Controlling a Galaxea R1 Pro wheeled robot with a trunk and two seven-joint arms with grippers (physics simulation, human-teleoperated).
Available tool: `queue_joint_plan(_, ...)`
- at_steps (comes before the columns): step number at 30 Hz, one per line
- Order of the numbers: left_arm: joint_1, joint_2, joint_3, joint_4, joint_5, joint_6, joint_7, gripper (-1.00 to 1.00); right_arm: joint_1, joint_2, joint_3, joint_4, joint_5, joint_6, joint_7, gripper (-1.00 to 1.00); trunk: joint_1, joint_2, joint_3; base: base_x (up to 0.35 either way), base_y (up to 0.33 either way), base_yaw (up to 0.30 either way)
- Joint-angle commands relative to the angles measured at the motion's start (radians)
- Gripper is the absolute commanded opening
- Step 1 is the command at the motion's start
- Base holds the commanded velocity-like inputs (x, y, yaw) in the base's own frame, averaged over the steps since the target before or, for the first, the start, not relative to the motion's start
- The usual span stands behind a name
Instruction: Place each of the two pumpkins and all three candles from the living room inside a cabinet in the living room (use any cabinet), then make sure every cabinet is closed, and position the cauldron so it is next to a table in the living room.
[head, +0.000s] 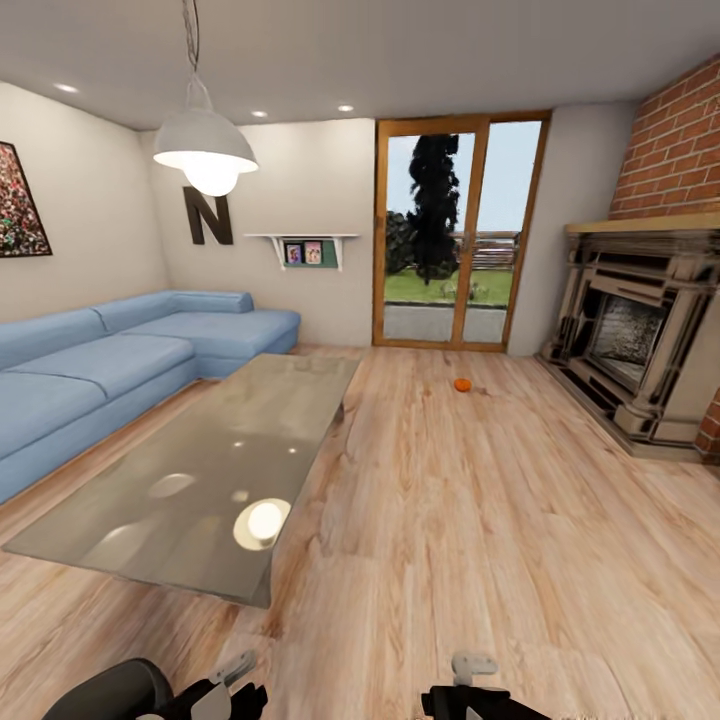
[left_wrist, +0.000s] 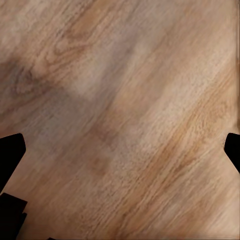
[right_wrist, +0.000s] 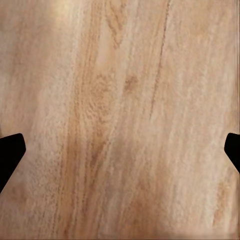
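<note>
One small orange pumpkin (head: 462, 384) lies on the light wood plank floor (head: 480, 500) far ahead, between the glass table and the fireplace. My two arms sit low at the near edge of the head view. In the left wrist view the left gripper (left_wrist: 122, 145) is open, its dark fingertips (left_wrist: 11, 150) wide apart over bare planks. The right gripper (right_wrist: 122, 147) is open too, with only floor between its fingertips (right_wrist: 10, 150). The cabinet and candles are out of view, but the cauldron shows partly at the bottom left.
A long glass coffee table (head: 200, 470) stands ahead on the left, with a blue corner sofa (head: 110, 360) behind it. An ornate beige fireplace (head: 640, 340) under red brick fills the right wall. Glass doors (head: 455, 235) close the far end. A pendant lamp (head: 205, 150) hangs overhead.
</note>
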Motion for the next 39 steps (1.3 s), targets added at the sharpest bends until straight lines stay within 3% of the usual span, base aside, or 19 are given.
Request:
queue_joint_plan(1, 0.000, 0.000, 0.002, -0.001, 0.001, 0.003, 0.004, 1.00, 0.000, 0.000, 0.009, -0.001, -0.010, 0.005, 0.000, 1.00, 0.000, 0.000, -0.001, 0.000, 0.000, -0.239)
queue_joint_plan(13, 0.000, 0.001, 0.001, -0.001, 0.001, 0.003, 0.004, 1.00, 0.000, -0.002, 0.007, -0.001, -0.009, 0.005, 0.000, 1.00, 0.000, 0.000, -0.008, 0.000, 0.000, -0.087)
queue_joint_plan(39, 0.000, 0.002, 0.001, 0.003, 0.001, 0.003, 0.006, 1.00, 0.000, -0.004, 0.005, 0.000, -0.010, 0.007, -0.004, 1.00, 0.000, 0.000, -0.050, 0.000, 0.000, 0.000)
